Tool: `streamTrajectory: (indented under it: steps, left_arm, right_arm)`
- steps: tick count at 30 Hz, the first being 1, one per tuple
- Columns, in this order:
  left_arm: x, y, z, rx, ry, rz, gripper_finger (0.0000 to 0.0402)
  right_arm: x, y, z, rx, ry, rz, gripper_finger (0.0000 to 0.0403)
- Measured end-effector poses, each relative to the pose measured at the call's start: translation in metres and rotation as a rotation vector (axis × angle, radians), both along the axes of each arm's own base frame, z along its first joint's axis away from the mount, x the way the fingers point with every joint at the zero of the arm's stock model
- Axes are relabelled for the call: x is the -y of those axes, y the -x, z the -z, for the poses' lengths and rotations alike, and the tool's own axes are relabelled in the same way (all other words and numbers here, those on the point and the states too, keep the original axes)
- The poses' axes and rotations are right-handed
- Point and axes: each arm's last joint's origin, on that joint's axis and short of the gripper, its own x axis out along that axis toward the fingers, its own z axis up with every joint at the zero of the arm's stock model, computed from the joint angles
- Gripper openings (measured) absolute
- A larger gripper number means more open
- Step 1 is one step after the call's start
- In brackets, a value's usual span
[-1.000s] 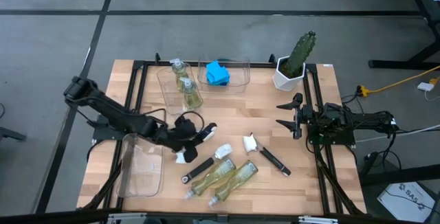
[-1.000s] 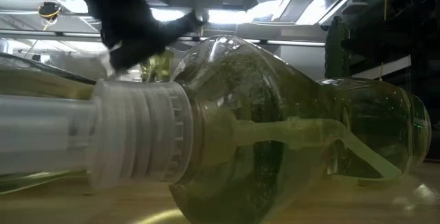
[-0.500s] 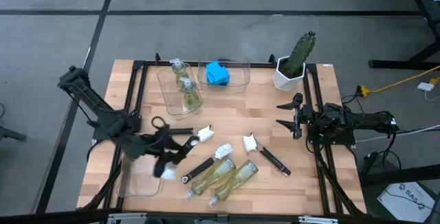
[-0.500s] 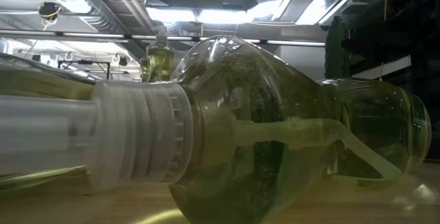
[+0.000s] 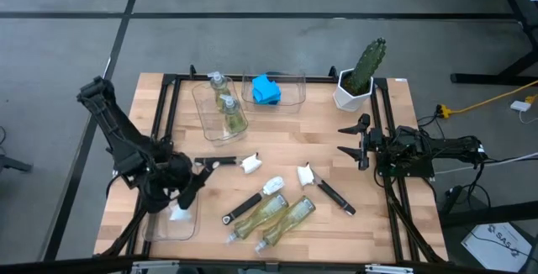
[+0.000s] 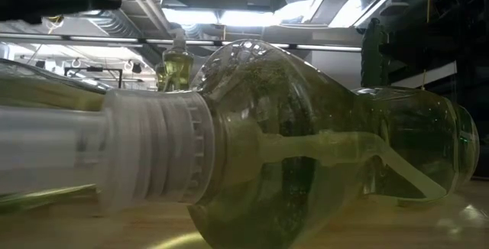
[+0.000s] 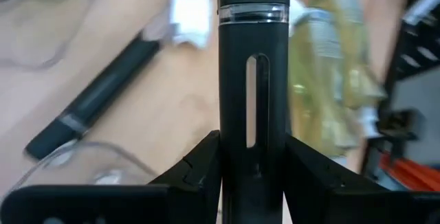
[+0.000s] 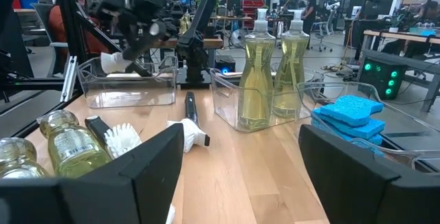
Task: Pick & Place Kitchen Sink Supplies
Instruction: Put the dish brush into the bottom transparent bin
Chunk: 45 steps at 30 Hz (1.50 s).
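My left gripper (image 5: 187,192) is shut on a black-handled dish brush whose white head (image 5: 179,214) hangs over the clear bin (image 5: 155,223) at the near left. The right wrist view shows that gripper (image 8: 137,25) with the brush head (image 8: 113,61) at the bin's rim. Three more brushes (image 5: 225,163) (image 5: 246,204) (image 5: 334,193) and two soap bottles (image 5: 273,211) lie on the table. Two bottles (image 5: 227,110) stand upright in a far bin. Blue sponges (image 5: 266,89) lie in another bin. My right gripper (image 5: 353,139) waits open at the right. My left gripper pinches the brush's black handle (image 7: 253,148) between its two fingers (image 7: 199,172), just behind the hanging slot (image 7: 253,100). The handle runs out along the fingers. They slant down from the table's left side. The brush is lifted clear, tilted with its white head lowest.
A green cactus in a white pot (image 5: 360,76) stands at the far right. One lying soap bottle (image 6: 306,142) fills the low view. Bare wood lies in the table's middle, between the far bins and the lying brushes.
My left gripper has carried the brush from beside the lying bottles toward the table's left and near edges, rolling as it went. The brush head now hangs over the near-left bin. The other brushes and bottles have stayed put.
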Motion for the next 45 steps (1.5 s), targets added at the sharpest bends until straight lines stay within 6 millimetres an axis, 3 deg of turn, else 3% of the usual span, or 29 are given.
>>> streamTrajectory:
  steps: [7,13,19,28,39,45]
  left_arm:
    - [0.008,-0.003,0.025,-0.155,0.055,-0.186,0.0112]
    - [0.020,-0.008,0.043,-0.239,0.038,-0.216,0.0112]
    - [0.025,-0.002,0.043,-0.150,-0.029,-0.195,0.0112]
    - [0.024,0.025,0.041,-0.120,-0.057,-0.250,0.0112]
    - [0.028,0.027,0.044,-0.121,-0.075,-0.238,0.0112]
    - [0.030,0.024,0.049,-0.128,-0.118,-0.234,0.0172]
  right_arm:
    - [0.000,0.000,0.000,0.001,-0.002,0.000,0.0284]
    - [0.000,0.000,0.000,0.000,-0.001,0.000,0.0284]
    - [0.000,0.000,0.000,0.000,0.000,0.000,0.0284]
    - [0.000,0.000,0.000,0.000,0.000,0.000,0.0284]
    - [0.000,0.000,0.000,0.000,-0.001,0.000,0.0284]
    - [0.000,0.000,0.000,0.000,-0.002,0.000,0.0284]
